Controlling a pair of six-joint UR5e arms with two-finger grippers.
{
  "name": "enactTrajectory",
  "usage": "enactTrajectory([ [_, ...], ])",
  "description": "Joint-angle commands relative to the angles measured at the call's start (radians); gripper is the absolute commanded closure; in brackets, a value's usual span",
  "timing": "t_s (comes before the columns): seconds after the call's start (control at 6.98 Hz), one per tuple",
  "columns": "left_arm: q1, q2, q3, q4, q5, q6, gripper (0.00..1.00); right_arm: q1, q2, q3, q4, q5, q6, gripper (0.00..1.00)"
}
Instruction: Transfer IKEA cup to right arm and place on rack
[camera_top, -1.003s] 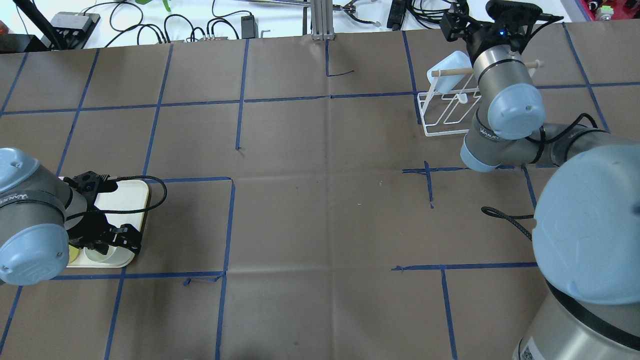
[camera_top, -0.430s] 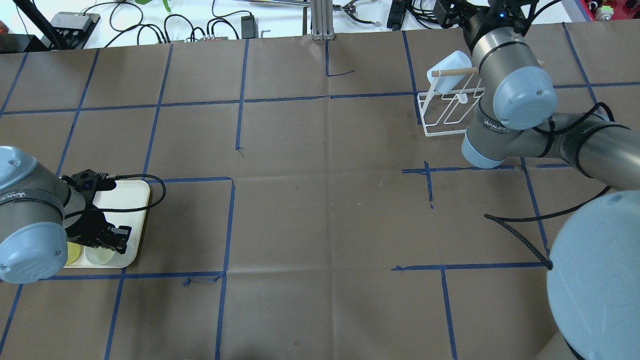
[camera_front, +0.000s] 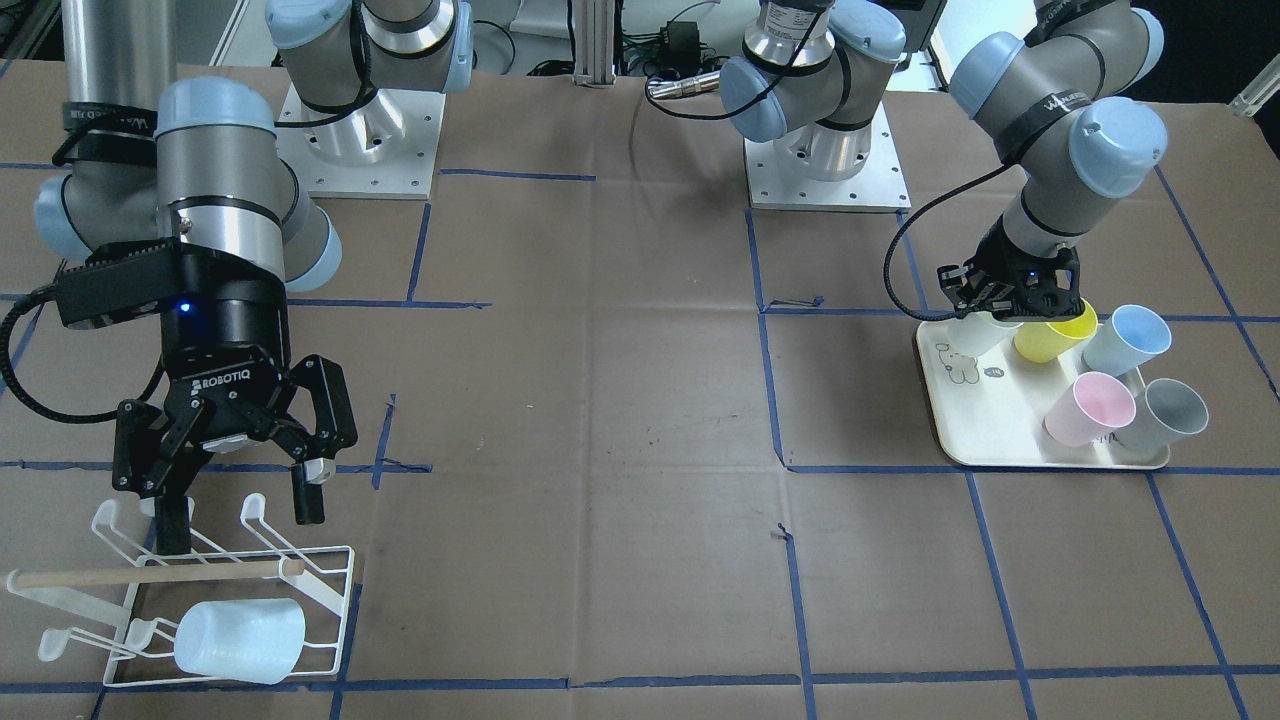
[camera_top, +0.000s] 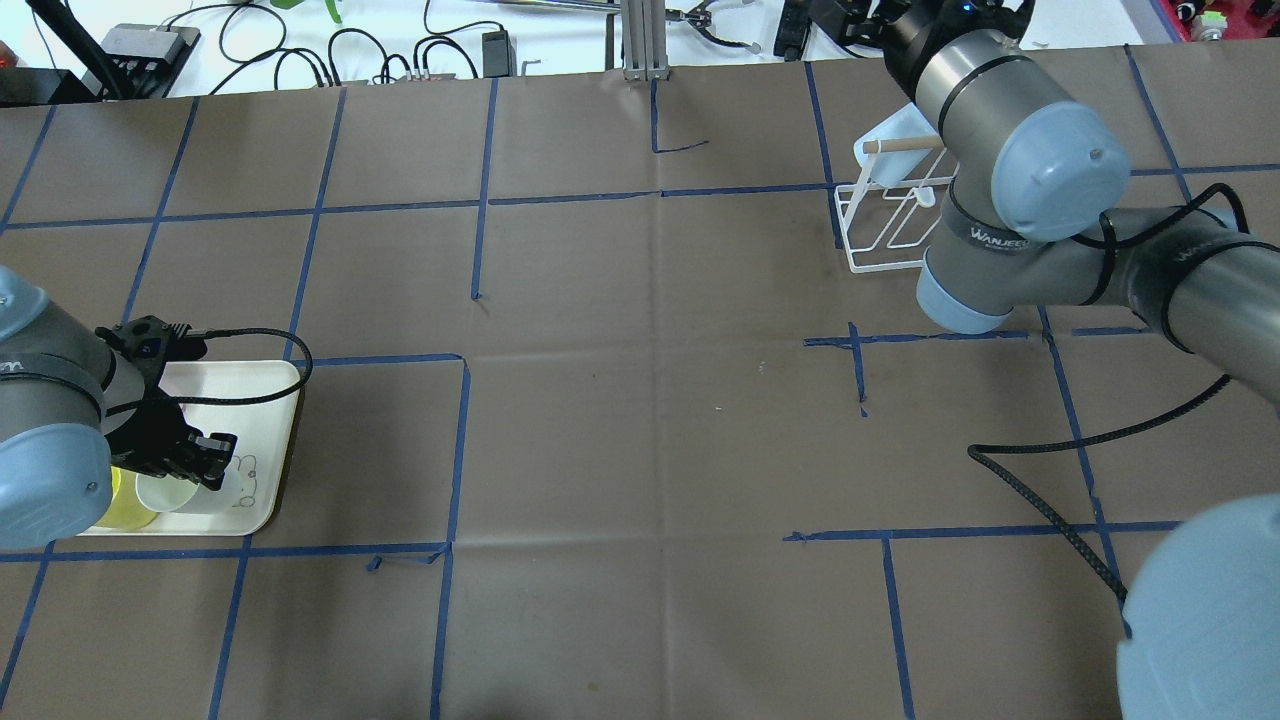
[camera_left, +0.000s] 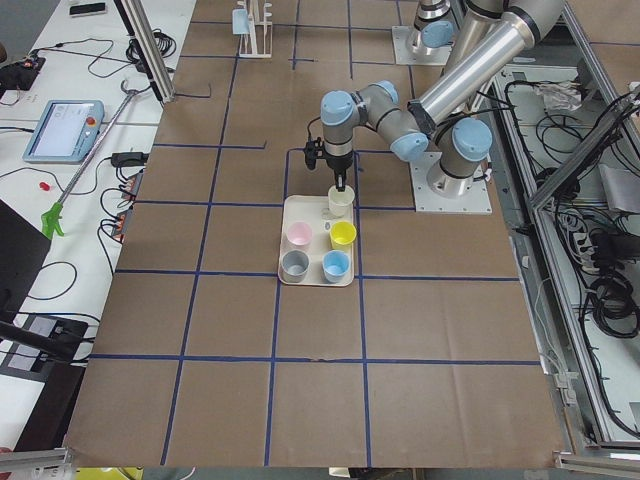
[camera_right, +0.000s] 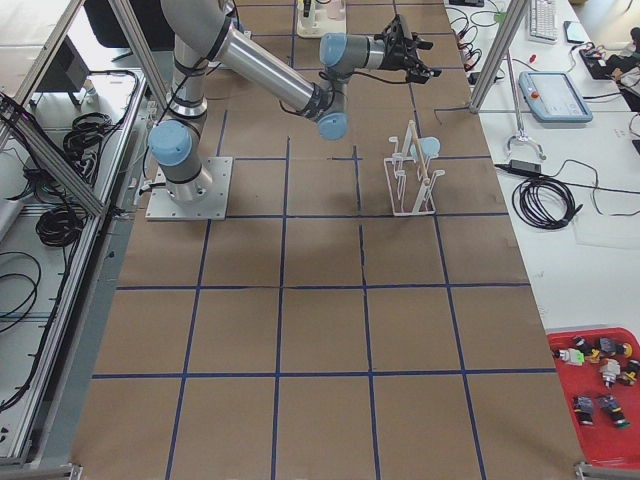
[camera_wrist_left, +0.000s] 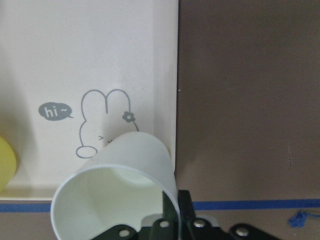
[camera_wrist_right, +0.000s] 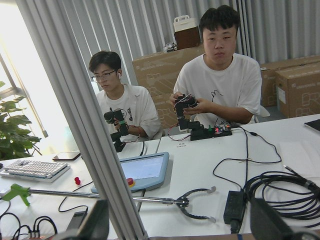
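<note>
The tabletop (camera_front: 600, 420) is covered in brown paper with blue tape lines that make big squares, and past its far edge two people (camera_wrist_right: 220, 80) sit at a white desk (camera_wrist_right: 200, 170) with cables on it. At one end of the tabletop is a cream tray (camera_front: 955, 405) with a bunny drawn on it. On the tray stand a yellow cup (camera_front: 1052, 328), a sky-blue cup (camera_front: 1130, 340), a pink cup (camera_front: 1090, 408) and a grey cup (camera_front: 1162, 415). The white cup (camera_wrist_left: 132, 160) is over the tray's corner by the bunny. It leans over, and I cannot tell if it touches the tray. The left pincer (camera_front: 1012, 300) is pinching this cup by its rim, with the thin wall between its two fingers, I think. The cup looks like light, stiff plastic with a smooth, slippery side. It should lift easily, but it could swing or slide out of a rim hold. It is wider at the top, so the other arm could best take it round the middle or the bottom end, which is free. At the other end, well apart, is the white wire rack (camera_front: 351, 575) with a wooden dowel (camera_front: 150, 576) across it. A pale blue cup (camera_front: 240, 640) lies on its side on a low prong there. The right pincer (camera_front: 240, 515) hangs just above the rack, spread wide and holding nothing. The hand-over is not yet done.
</note>
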Motion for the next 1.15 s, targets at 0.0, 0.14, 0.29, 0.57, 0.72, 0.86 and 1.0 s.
enactTrajectory([
  [0.0, -0.019, 0.019, 0.163, -0.172, 0.002, -0.013, 1.00, 0.004, -0.051, 0.008, 0.069, 0.091, 0.151, 0.00],
  [0.14, -0.048, 0.010, 0.316, -0.344, 0.000, -0.039, 1.00, 0.004, -0.054, 0.009, 0.069, 0.161, 0.256, 0.00],
  [0.29, -0.078, -0.006, 0.450, -0.476, -0.001, -0.084, 1.00, 0.004, -0.056, 0.014, 0.067, 0.189, 0.359, 0.00],
  [0.57, -0.135, -0.059, 0.645, -0.610, -0.001, -0.125, 1.00, 0.011, -0.059, 0.035, 0.064, 0.192, 0.543, 0.00],
  [0.72, -0.155, -0.082, 0.688, -0.615, -0.032, -0.125, 1.00, 0.019, -0.057, 0.038, 0.058, 0.194, 0.617, 0.00],
  [0.86, -0.171, -0.087, 0.698, -0.576, -0.119, -0.122, 1.00, 0.021, -0.057, 0.040, 0.055, 0.196, 0.742, 0.00],
  [1.0, -0.192, -0.090, 0.674, -0.451, -0.191, -0.113, 1.00, 0.021, -0.051, 0.046, 0.052, 0.214, 0.835, 0.00],
])
